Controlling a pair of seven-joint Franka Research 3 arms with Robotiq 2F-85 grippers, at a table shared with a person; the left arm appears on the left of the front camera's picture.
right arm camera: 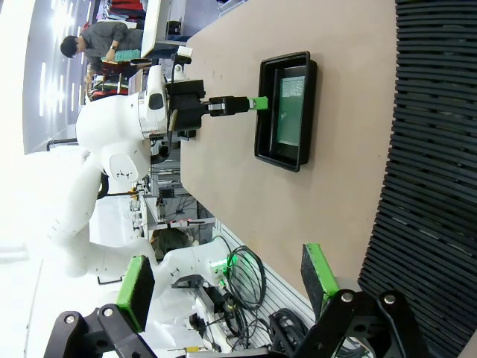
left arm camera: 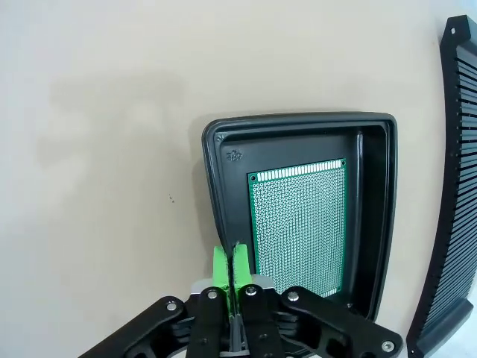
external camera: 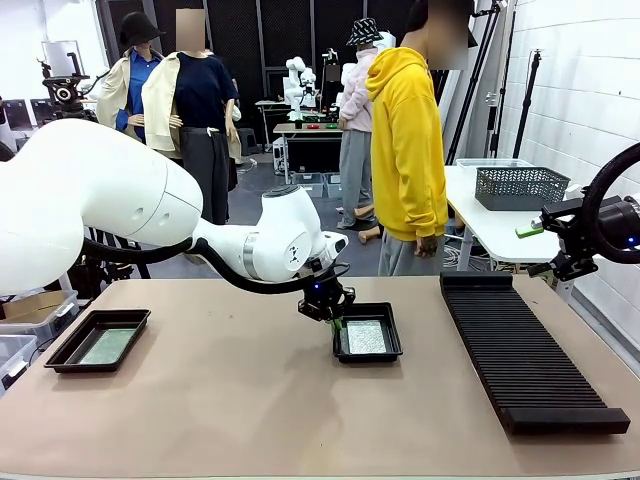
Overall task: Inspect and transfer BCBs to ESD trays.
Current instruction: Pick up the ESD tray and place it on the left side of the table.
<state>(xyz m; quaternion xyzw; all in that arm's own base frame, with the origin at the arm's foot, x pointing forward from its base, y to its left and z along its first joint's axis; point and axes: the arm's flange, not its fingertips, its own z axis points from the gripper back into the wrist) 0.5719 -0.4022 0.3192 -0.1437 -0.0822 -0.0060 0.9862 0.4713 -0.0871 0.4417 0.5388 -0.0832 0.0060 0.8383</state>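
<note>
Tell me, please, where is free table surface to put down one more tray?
Free: the wide brown tabletop between the left black shallow plastic tray and the middle black tray, and the strip before them. Crowded: around the middle tray, where the left gripper sits, near the long black ribbed rack.

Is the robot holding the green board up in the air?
No, the green board lies flat on the floor of the black tray, and the left gripper's fingers are pinched together at the tray's rim.
</note>
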